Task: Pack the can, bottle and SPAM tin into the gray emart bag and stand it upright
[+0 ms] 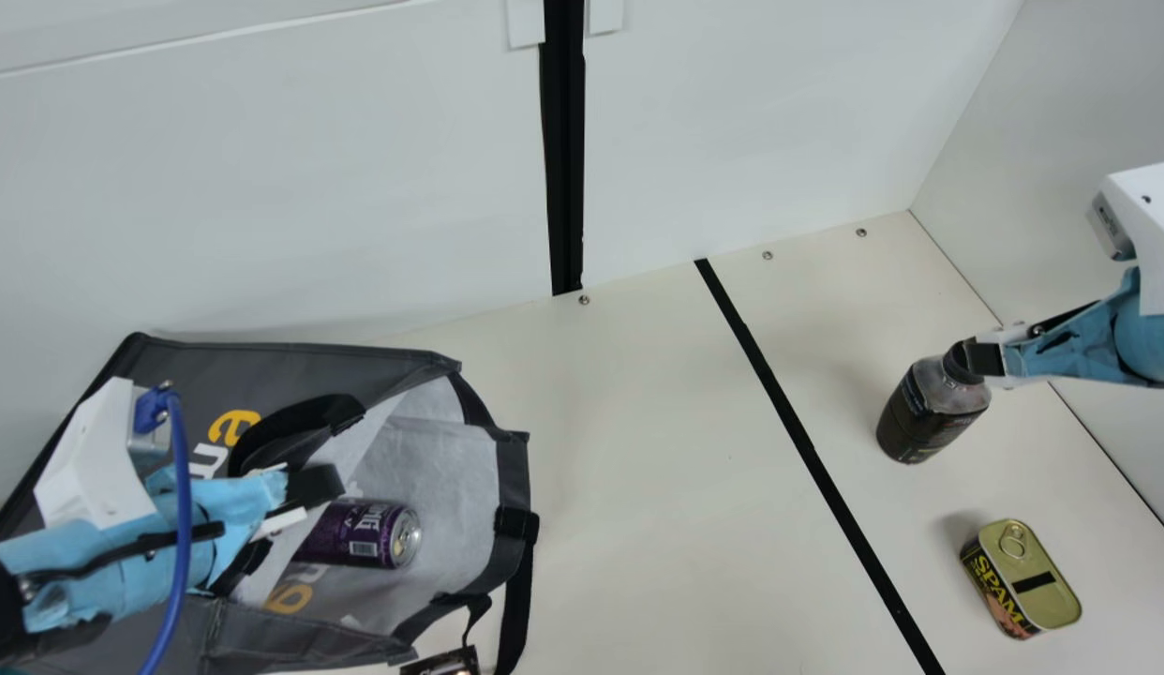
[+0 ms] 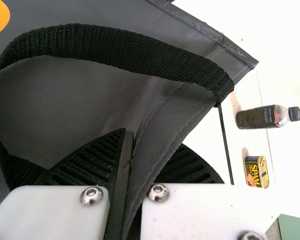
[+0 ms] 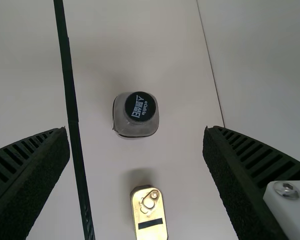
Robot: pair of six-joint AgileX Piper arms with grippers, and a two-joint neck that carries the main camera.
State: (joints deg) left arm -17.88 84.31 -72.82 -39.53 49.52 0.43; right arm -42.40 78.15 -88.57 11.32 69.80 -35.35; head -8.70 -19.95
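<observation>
1. In the main view, with its middle used as the clock's middle, the gray bag (image 1: pixel 343 370) is laid on its side at eight o'clock. Its open end is turned toward three o'clock, likely so things can be slid in.
2. The cloth edge (image 2: pixel 161 152) of the bag is pinched in the left gripper (image 2: pixel 145 144), its fingers closed around it. It is probably held so the bag won't slip or flop shut.
3. The can (image 1: pixel 365 536) is tucked inside the bag, on its side, with its top toward three o'clock.
4. The bottle (image 1: pixel 927 414) is stood up on the counter (image 1: pixel 629 469) at three o'clock. Its cap (image 3: pixel 140 106) is at the top, which should make it easy to grab.
5. The right gripper (image 3: pixel 136 129) is held by the cap, opened wide, with nothing gripped. The bottle seems to be wanted next.
6. The SPAM tin (image 1: pixel 1037 586) is set flat at four o'clock, ring side up.
7. Counted: one bag, one can, one bottle, one tin, two grippers. One thing is packed; two are left, and then the bag must be stood up.
</observation>
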